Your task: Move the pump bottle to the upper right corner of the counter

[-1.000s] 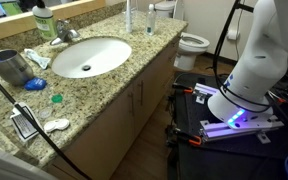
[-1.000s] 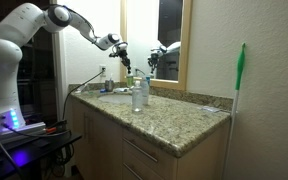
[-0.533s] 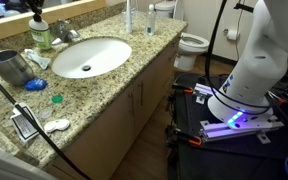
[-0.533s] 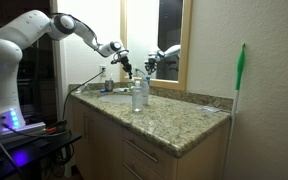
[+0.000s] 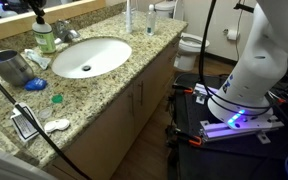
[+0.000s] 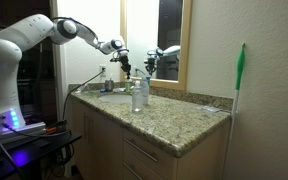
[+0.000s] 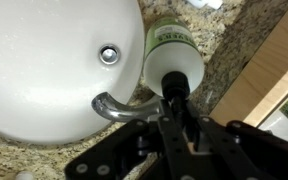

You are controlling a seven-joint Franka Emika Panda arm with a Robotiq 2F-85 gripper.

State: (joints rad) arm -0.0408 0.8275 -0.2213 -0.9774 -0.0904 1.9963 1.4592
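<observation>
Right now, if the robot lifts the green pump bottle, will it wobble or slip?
Probably light: the pump bottle looks like small plastic. Gripped at its narrow pump head, it may swing in the gripper. Tall and slim, it could tip on the counter if bumped.

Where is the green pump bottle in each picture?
In an exterior view: bottle at top left, beside the faucet.
In an exterior view: bottle tiny, mid-picture, under the tool.
Wrist view: bottle at top middle, seen from above, its pump in the tool.
Shared landmark: the faucet.
</observation>
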